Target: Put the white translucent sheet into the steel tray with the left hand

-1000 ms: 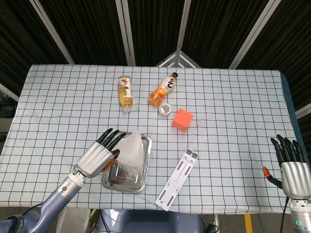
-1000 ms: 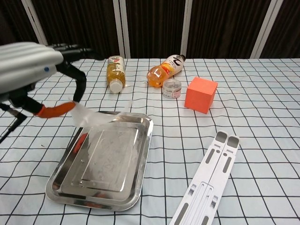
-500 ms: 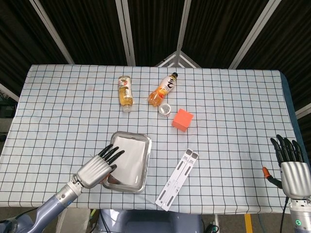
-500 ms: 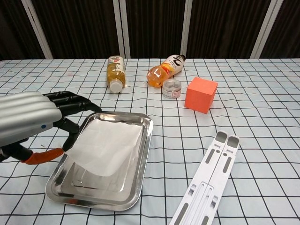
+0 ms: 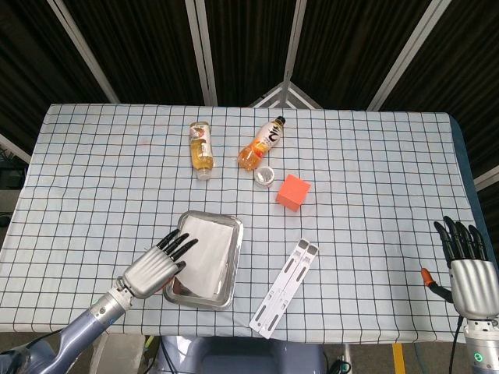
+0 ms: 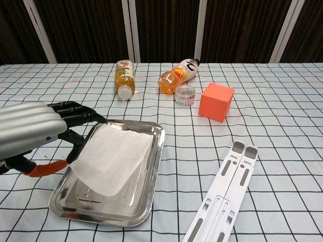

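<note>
The white translucent sheet (image 5: pixel 206 248) (image 6: pixel 114 157) lies over the steel tray (image 5: pixel 227 290) (image 6: pixel 149 191) near the table's front left. Its right part rests inside the tray, and its left edge is raised over the tray's left rim. My left hand (image 5: pixel 154 268) (image 6: pixel 31 135) is at the tray's left side, its dark fingers (image 6: pixel 75 142) and orange-tipped thumb pinching the sheet's left edge. My right hand (image 5: pixel 466 273) hovers at the table's front right corner, far from the tray, fingers spread and empty; the chest view does not show it.
Behind the tray lie two orange drink bottles (image 5: pixel 201 148) (image 5: pixel 262 143), a small clear jar (image 5: pixel 265 176) and an orange cube (image 5: pixel 292 192). A white slotted stand (image 5: pixel 284 287) (image 6: pixel 225 196) lies just right of the tray.
The left hand brought the sheet down from above the tray into it. Over the last half second the hand shifted slightly and the sheet's front part settled further toward the tray's front.
</note>
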Controlling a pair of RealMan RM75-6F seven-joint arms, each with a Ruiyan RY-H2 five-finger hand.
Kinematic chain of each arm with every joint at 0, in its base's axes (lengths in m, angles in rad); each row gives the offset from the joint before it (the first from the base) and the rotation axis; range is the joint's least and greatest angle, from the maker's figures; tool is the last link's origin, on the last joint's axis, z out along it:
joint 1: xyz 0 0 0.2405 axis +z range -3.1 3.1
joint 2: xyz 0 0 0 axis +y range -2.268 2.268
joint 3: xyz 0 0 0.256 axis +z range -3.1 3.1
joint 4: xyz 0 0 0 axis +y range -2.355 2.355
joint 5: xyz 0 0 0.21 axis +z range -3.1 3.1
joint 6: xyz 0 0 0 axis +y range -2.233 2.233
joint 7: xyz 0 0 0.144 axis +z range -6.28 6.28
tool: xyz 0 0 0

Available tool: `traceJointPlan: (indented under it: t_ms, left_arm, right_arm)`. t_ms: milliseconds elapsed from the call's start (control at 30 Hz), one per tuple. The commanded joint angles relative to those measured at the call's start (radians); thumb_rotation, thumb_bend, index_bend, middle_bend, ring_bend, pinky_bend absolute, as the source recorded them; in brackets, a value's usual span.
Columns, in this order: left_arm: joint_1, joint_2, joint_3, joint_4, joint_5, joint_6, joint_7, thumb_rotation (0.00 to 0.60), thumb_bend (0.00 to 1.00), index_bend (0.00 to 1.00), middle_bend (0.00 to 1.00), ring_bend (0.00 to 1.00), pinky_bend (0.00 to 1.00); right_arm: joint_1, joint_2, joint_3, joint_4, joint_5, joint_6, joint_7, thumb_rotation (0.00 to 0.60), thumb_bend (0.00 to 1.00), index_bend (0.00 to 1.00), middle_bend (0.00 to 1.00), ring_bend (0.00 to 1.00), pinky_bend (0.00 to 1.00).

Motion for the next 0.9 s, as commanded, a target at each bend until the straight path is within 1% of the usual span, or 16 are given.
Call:
traceJointPlan:
  t_ms: [33, 100, 200, 300, 367, 467, 600, 667, 767, 900]
  left_arm:
    - [0.001, -0.008, -0.004, 0.003, -0.01, -0.002, 0.004, 0.6, 0.53, 0.55, 0.04, 0.0, 0.0]
    - [0.001, -0.014, -0.006, 0.004, -0.018, -0.007, 0.007, 0.6, 0.53, 0.54, 0.03, 0.0, 0.0]
    - [0.0, -0.015, -0.005, 0.0, -0.019, -0.011, 0.013, 0.6, 0.51, 0.49, 0.02, 0.0, 0.0]
    - [0.001, -0.015, -0.005, -0.006, -0.022, -0.008, 0.01, 0.6, 0.43, 0.38, 0.01, 0.0, 0.0]
    - [0.002, -0.013, -0.005, -0.01, -0.022, -0.006, 0.007, 0.6, 0.38, 0.29, 0.0, 0.0, 0.0]
    - [0.003, -0.01, -0.001, -0.018, -0.021, -0.006, 0.0, 0.6, 0.33, 0.21, 0.0, 0.0, 0.0]
    - [0.002, 0.005, 0.004, -0.029, -0.012, -0.005, -0.006, 0.6, 0.3, 0.15, 0.0, 0.0, 0.0]
    - [0.005, 0.016, 0.007, -0.036, -0.011, 0.0, -0.01, 0.6, 0.26, 0.12, 0.0, 0.0, 0.0]
    - [0.008, 0.029, 0.006, -0.043, -0.012, 0.006, -0.018, 0.6, 0.21, 0.1, 0.0, 0.0, 0.0]
    - [0.01, 0.055, 0.004, -0.057, -0.019, 0.01, -0.035, 0.6, 0.19, 0.08, 0.0, 0.0, 0.0]
  right_arm:
    - [0.0, 0.0, 0.0, 0.0, -0.001, 0.001, 0.001, 0.6, 0.33, 0.0, 0.0, 0.0, 0.0]
    - [0.0, 0.0, 0.0, 0.001, -0.001, 0.001, 0.002, 0.6, 0.33, 0.0, 0.0, 0.0, 0.0]
    - [0.0, 0.001, 0.0, 0.002, -0.002, 0.001, 0.003, 0.6, 0.33, 0.0, 0.0, 0.0, 0.0]
    - [0.0, 0.0, 0.0, 0.002, -0.002, 0.0, 0.003, 0.6, 0.33, 0.0, 0.0, 0.0, 0.0]
    - [0.001, 0.0, 0.0, 0.002, -0.002, 0.0, 0.002, 0.6, 0.33, 0.0, 0.0, 0.0, 0.0]
    - [0.0, 0.0, 0.0, 0.003, -0.003, 0.002, 0.0, 0.6, 0.33, 0.0, 0.0, 0.0, 0.0]
    - [-0.001, -0.001, 0.0, 0.002, -0.003, 0.003, 0.0, 0.6, 0.33, 0.0, 0.0, 0.0, 0.0]
    - [0.0, -0.001, 0.0, 0.002, -0.002, 0.002, -0.001, 0.6, 0.33, 0.0, 0.0, 0.0, 0.0]
    - [0.0, -0.001, 0.0, 0.002, -0.003, 0.001, -0.001, 0.6, 0.33, 0.0, 0.0, 0.0, 0.0]
    - [0.0, -0.001, 0.0, 0.001, -0.001, 0.001, -0.001, 0.6, 0.33, 0.0, 0.0, 0.0, 0.0]
